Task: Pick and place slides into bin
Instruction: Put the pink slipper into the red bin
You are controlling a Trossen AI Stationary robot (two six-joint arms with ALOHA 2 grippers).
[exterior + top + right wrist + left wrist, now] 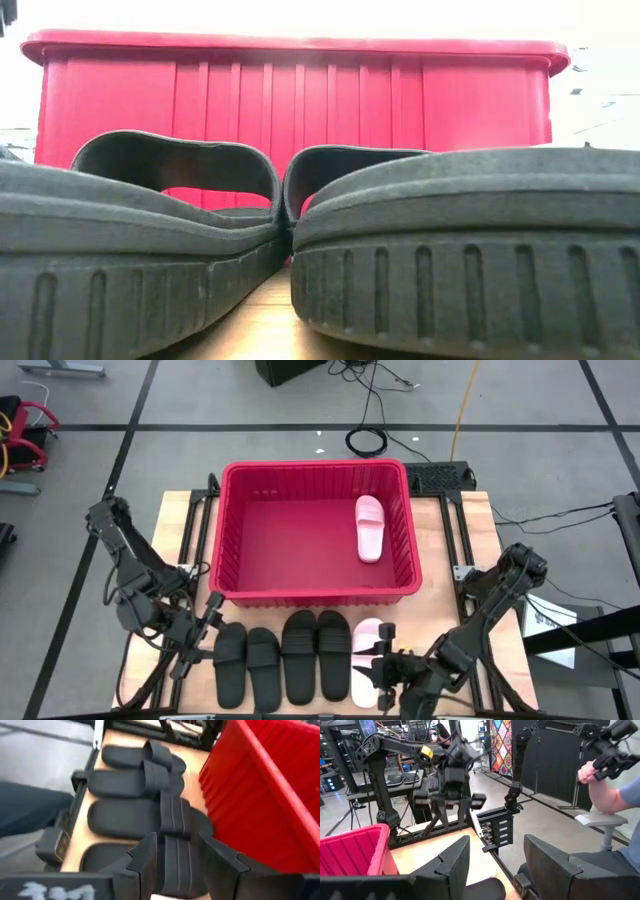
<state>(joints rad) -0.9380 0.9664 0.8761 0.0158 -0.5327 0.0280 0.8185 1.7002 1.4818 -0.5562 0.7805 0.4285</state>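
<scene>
The red bin (315,530) stands mid-table and holds one pale pink slide (369,527), lying flat by its right wall. Several black slides (285,658) lie side by side on the table near the bin's near wall; they also show in the right wrist view (135,782). A second pink slide (366,640) lies at the right end of the row. My right gripper (385,662) (180,865) is open, well above that pink slide's right side. My left gripper (207,618) (492,865) is open and empty beside the leftmost black slide (231,660).
The low view shows two black slide soles (460,250) close up, with the bin wall (300,90) behind. A person (615,795) sits beyond the table's near side. Bare wood shows left and right of the bin (180,530).
</scene>
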